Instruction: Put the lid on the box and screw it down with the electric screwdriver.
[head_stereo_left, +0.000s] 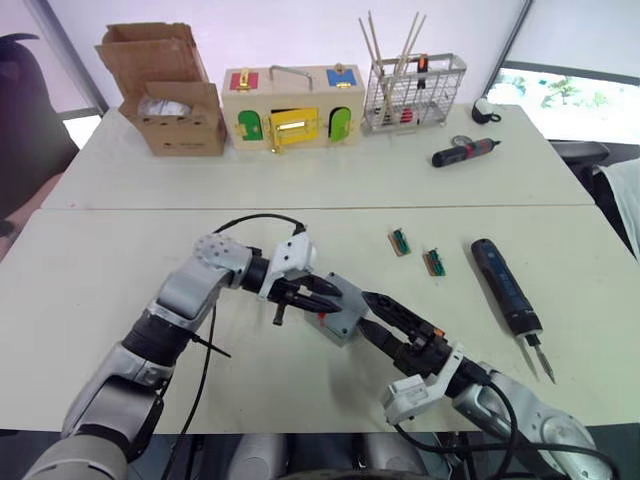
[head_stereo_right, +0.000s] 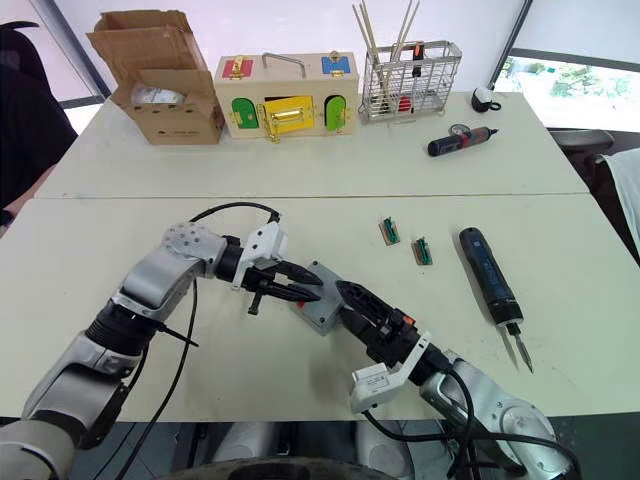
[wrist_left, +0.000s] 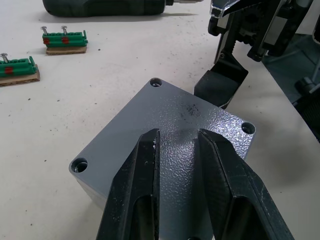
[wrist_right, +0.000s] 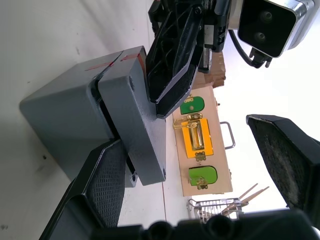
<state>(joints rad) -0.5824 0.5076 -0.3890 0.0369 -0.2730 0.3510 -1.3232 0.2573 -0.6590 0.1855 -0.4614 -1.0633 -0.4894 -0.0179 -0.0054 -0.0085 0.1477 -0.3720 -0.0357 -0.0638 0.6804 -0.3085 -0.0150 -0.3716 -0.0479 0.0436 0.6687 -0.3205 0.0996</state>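
The lid sits on top of the box near the front middle of the bench, slightly skewed, with a gap visible along one edge in the right wrist view. A red mark crosses the seam of lid and box on one side. All four corner screw holes of the lid are visible in the left wrist view. The left arm reaches in from the left, elbow bent, wrist turned toward the box. The left hand lies with its two fingers flat on the lid surface, a narrow gap between them, pinching nothing. The right arm comes up from the near right edge of the bench, forearm angled toward the box. The right hand is spread wide; one finger rests against the side of the box and lid, the other stands well clear in the air. The electric screwdriver lies on the bench to the right, well apart from the box, bit pointing toward the near edge. Two small green screw holders lie between box and screwdriver. A smaller black-and-red screwdriver lies farther back.
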